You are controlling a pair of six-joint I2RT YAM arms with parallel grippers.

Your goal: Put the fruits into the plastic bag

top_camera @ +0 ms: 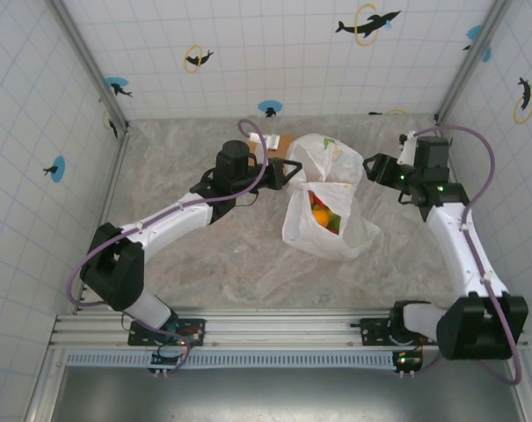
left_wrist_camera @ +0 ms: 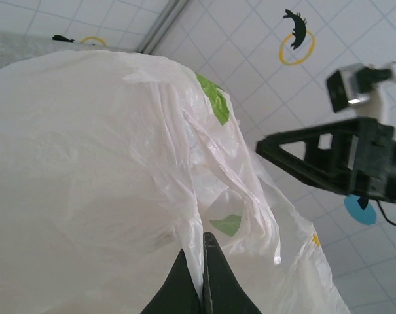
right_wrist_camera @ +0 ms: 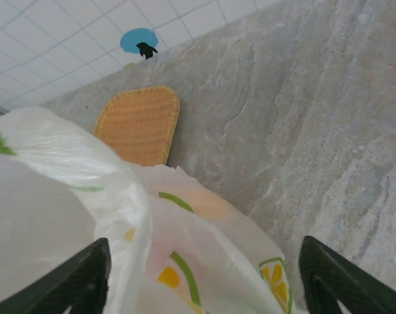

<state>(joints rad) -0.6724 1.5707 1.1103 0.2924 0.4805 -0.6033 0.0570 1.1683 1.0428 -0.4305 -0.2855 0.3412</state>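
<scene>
Left gripper (left_wrist_camera: 203, 278) clamped on a fold of the translucent white plastic bag (top_camera: 329, 198) with lemon-slice and leaf print; film billows ahead of it. Right gripper (right_wrist_camera: 207, 288) spread wide, bag film between its fingers, not pinched. Inside bag, between both grippers: glossy orange and green toy fruits (top_camera: 324, 218). Tan woven plate (right_wrist_camera: 139, 124) beyond right gripper.
</scene>
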